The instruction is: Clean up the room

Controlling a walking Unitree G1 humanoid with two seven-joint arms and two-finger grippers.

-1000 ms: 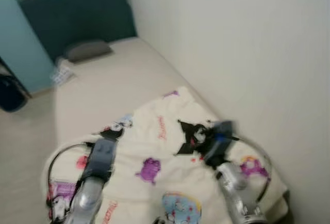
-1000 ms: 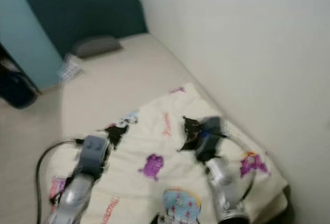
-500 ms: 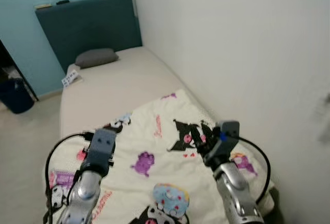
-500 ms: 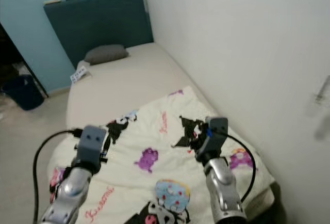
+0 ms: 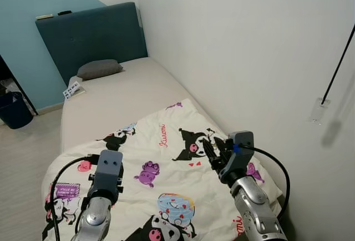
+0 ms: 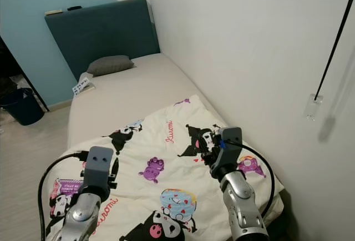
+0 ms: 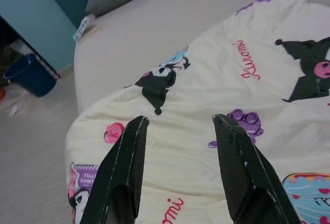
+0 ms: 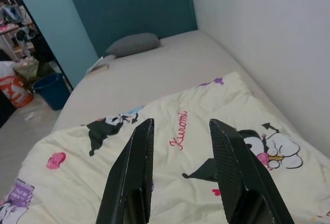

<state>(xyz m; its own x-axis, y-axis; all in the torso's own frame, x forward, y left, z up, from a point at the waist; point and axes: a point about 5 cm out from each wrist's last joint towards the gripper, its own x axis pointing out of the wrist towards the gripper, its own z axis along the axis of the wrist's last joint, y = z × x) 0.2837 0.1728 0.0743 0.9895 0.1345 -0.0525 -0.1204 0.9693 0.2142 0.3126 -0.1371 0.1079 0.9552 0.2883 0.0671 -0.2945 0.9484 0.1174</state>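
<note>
You are standing at the foot of a bed [image 5: 119, 94] that is running along the white wall [image 5: 238, 46] up to a dark teal headboard [image 5: 91, 33]. A cream blanket [image 5: 166, 174] printed with cartoon characters is lying spread out over the lower half of the mattress, leaving the upper half bare up to the grey pillow [image 5: 100, 69]. The blanket looks soft, light and floppy, so it is likely going to sag and drag instead of lifting flat; you are probably best taking hold of its far edge [image 6: 161, 113] or a corner, pinching a fold of cloth. A dark blue bin [image 6: 23, 105] is sitting on the floor beside the bed, and a small paper [image 5: 73, 90] is lying near the pillow. Your left hand [image 7: 178, 123] and right hand [image 8: 180, 126] are both hovering well above the blanket, fingers spread wide, gripping nothing, with the blanket's far edge lying well ahead of them
</note>
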